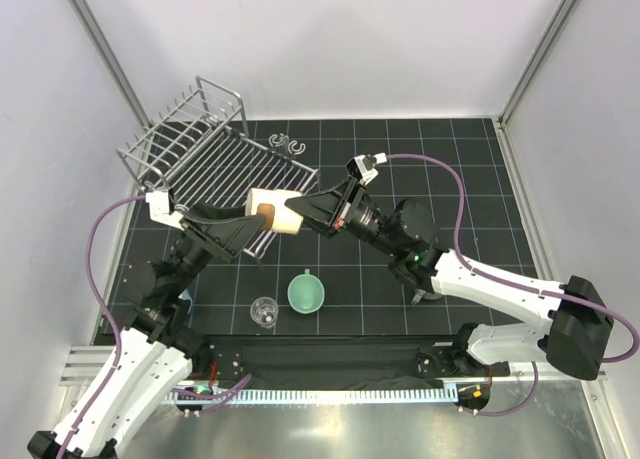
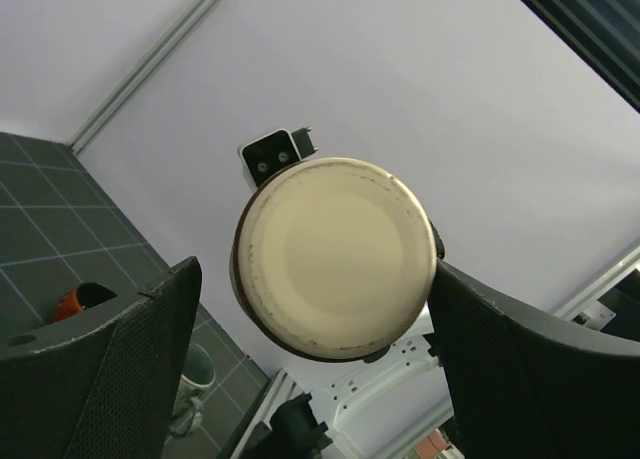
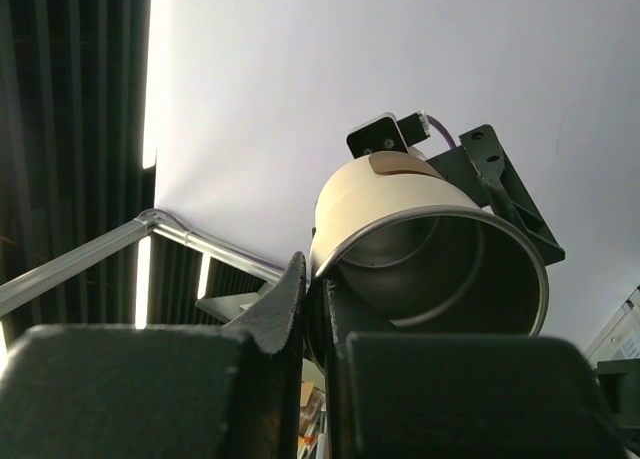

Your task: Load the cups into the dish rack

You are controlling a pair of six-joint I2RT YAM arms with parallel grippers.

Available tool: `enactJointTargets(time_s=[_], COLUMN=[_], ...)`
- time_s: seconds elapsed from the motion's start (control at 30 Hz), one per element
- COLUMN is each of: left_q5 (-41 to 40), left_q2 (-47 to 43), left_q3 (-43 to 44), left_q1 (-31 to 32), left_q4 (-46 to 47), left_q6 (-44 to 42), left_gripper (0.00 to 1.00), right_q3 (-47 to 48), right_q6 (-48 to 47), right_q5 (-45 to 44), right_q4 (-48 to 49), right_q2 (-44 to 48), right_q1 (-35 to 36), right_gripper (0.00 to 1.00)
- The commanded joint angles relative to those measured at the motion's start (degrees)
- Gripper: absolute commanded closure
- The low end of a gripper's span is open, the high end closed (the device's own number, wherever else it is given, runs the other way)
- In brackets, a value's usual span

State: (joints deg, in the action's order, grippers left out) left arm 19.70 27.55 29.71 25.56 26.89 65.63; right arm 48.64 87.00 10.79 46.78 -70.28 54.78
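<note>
A cream cup [image 1: 276,210] hangs on its side in the air over the front edge of the dish rack [image 1: 190,144]. My right gripper [image 1: 304,212] is shut on its rim [image 3: 400,229], one finger inside and one outside. My left gripper [image 2: 312,279] is open, its fingers [image 2: 150,359] flanking the cup's flat base [image 2: 335,254], with a gap on the left side. A mint green cup [image 1: 306,293] and a clear glass [image 1: 264,312] stand on the black mat in front. An orange-red cup [image 2: 82,301] shows low in the left wrist view.
Small grey clips [image 1: 285,142] lie behind the rack's right end. The rack's taller wire basket section [image 1: 222,104] stands at the back. Grey walls enclose the gridded black mat [image 1: 440,169]. Another cup [image 2: 195,371] shows beside my left finger.
</note>
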Motion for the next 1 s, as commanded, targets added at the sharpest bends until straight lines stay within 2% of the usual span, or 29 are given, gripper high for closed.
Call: enactJointTargets(time_s=[0.0,0.07,0.17,0.2,0.23,0.27,0.3,0.33,0.37,0.43,0.47,0.5,0.53,0.57,0.6,0.63,0.73,0.83,0.97], left_q5=[0.2,-0.2,-1.2,-1.4,-1.6,-1.9,-2.9,-3.7,-4.7,-7.3,-8.9,-10.8,-14.8,-16.5,-18.3,-21.4,-26.7,-31.6,-36.9], left_q2=[1.5,1.9,2.0,2.1,2.1,2.1,2.2,2.5,3.0,4.0,5.3,6.2,7.2,8.6,11.0,12.3,17.3,23.8,36.2], left_q3=[2.4,2.8,3.1,3.2,3.9,4.3,5.0,7.6,9.3,14.3,16.1,19.5,21.2,22.7,24.8,25.2,25.2,23.9,21.8], left_q1=[0.2,0.2,0.1,0.1,0.1,0.1,0.1,0.1,0.1,0.1,0.1,0.2,0.1,0.2,0.1,0.1,0.1,0.1,0.1], left_q4=[-0.4,-1.0,-2.1,-2.4,-2.9,-3.7,-7.7,-11.2,-14.6,-24.6,-28.8,-32.5,-39.0,-41.6,-43.4,-44.9,-44.4,-38.3,-24.0], left_q6=[-0.4,-0.6,-0.6,-1.1,-1.5,-2.2,-3.1,-5.9,-7.7,-14.7,-16.7,-19.1,-22.8,-24.8,-26.5,-29.9,-34.3,-40.5,-47.2], left_gripper=[0.12,0.17,0.29,0.47,0.56,0.64,0.93,1.0,1.0,1.0,1.0,1.0,1.0,1.0,1.0,1.0,1.0,1.0,1.0], right_q3=[2.9,3.0,2.9,2.5,1.8,1.3,0.9,0.4,0.1,0.0,0.4,2.7,4.5,6.4,10.1,11.5,13.3,13.0,14.6], right_q6=[-0.8,-0.5,-0.3,-0.4,-0.5,-0.9,-1.7,-2.7,-5.8,-9.7,-15.2,-17.9,-21.3,-24.0,-29.2,-31.4,-37.9,-44.3,-51.1], right_q5=[-2.8,-2.7,-2.2,-2.2,-2.2,-2.1,-1.9,-1.6,-2.1,-3.8,-5.0,-8.2,-10.2,-13.1,-18.2,-20.3,-27.5,-30.5,-32.8], right_q4=[5.3,5.7,5.5,5.4,5.2,4.6,3.5,-0.5,-3.7,-16.3,-21.6,-27.6,-40.8,-47.7,-59.8,-64.3,-75.3,-79.8,-84.0], right_q2=[-0.4,-0.8,-0.9,-0.8,-0.6,-0.4,0.7,1.5,2.5,7.3,9.3,10.9,13.6,14.5,15.2,16.4,19.0,22.6,24.6], right_q1=[0.6,0.8,0.8,0.8,0.7,0.7,0.5,0.3,0.0,-0.2,-0.4,-0.3,-0.3,-0.3,-0.4,-0.4,-0.4,-0.7,-1.3], right_gripper=[0.96,0.96,0.96,0.96,0.96,0.89,0.76,0.63,0.44,0.29,0.23,0.22,0.22,0.22,0.22,0.22,0.23,0.23,0.23])
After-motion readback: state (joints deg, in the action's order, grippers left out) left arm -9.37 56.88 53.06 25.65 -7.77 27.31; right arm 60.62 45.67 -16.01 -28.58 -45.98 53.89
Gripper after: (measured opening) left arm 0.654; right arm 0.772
